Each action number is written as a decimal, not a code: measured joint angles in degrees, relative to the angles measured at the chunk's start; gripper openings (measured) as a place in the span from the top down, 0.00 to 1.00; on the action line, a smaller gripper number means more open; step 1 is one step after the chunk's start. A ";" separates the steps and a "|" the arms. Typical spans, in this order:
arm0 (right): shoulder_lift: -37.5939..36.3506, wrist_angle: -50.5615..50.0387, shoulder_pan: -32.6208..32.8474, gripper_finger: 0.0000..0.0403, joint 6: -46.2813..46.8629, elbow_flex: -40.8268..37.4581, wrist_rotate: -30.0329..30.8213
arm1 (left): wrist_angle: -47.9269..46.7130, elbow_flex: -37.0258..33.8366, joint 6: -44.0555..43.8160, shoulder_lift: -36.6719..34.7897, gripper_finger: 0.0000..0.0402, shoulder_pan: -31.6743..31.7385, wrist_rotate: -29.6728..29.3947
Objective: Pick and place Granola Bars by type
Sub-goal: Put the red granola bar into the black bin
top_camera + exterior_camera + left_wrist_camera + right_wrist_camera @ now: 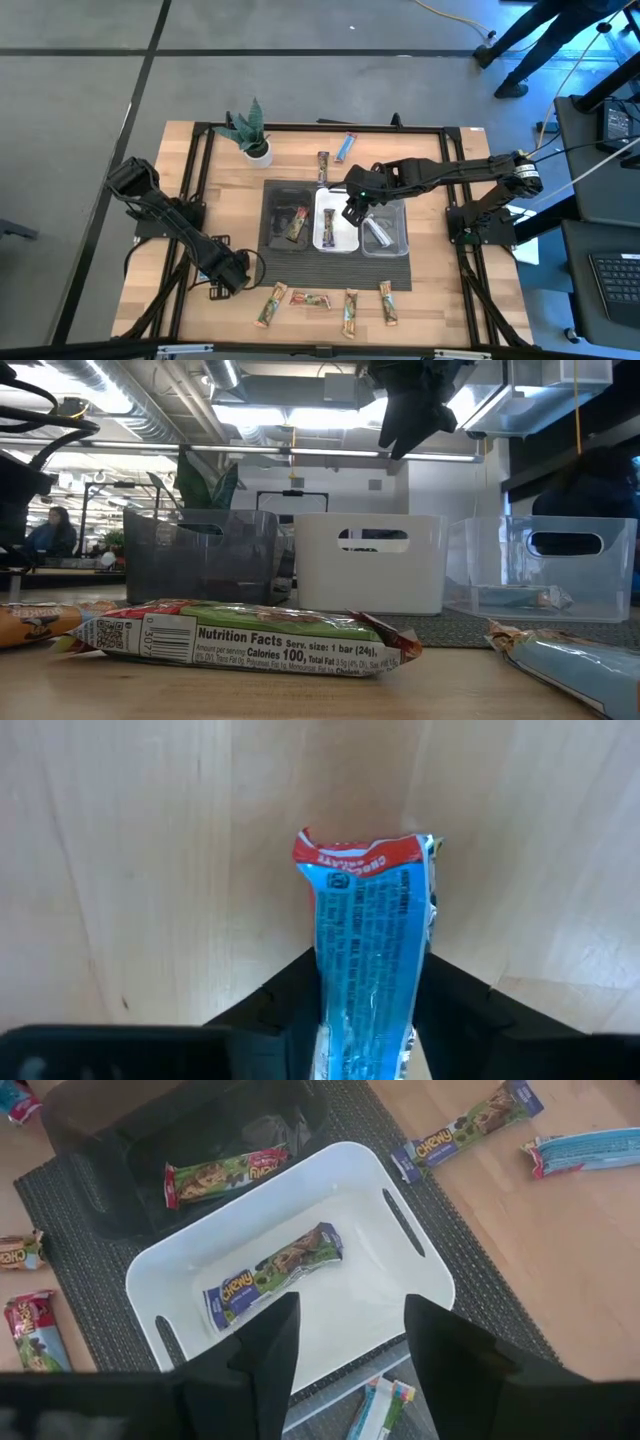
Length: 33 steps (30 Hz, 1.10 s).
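My left gripper (228, 278) is low over the table's near left part, shut on a blue bar (370, 935). My right gripper (355, 212) hangs open and empty above the white tray (175, 1265), also seen high up in the low view (410, 420). That tray holds one dark Chewy bar (275, 1275). One brown-red and green bar (225, 1175) lies in the black tray (80, 1115). A silver-blue bar (376, 232) lies in the clear tray (398, 240). Several bars (310, 299) lie flat along the near edge. My left gripper pinches the blue bar between its two fingers (285, 1010), which stand on its long sides near one end (365, 1020). The bar runs forward past the fingertips, along the fingers, its red-edged free end (360, 850) over the wood. Whether it rests on the table, I cannot tell.
Three trays stand side by side on a dark mat (335, 255) at the table's middle. A potted plant (250, 135) is at the far left. A Chewy bar (465, 1130) and a blue bar (585, 1152) lie on the far side. A person stands beyond the far right corner.
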 joint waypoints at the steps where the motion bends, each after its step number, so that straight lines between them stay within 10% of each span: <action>1: 0.00 0.02 0.00 0.54 -0.10 0.00 0.00 | 0.04 0.00 -0.01 -0.11 0.68 0.00 0.15; 19: 0.00 0.02 -0.04 0.54 -3.13 0.00 0.04 | -1.83 2.34 -3.61 -10.23 0.77 2.15 -1.67; 33: -0.01 -1.24 -0.04 0.54 -1.85 0.00 -4.53 | 1.23 15.72 6.23 -24.57 0.77 17.94 -25.32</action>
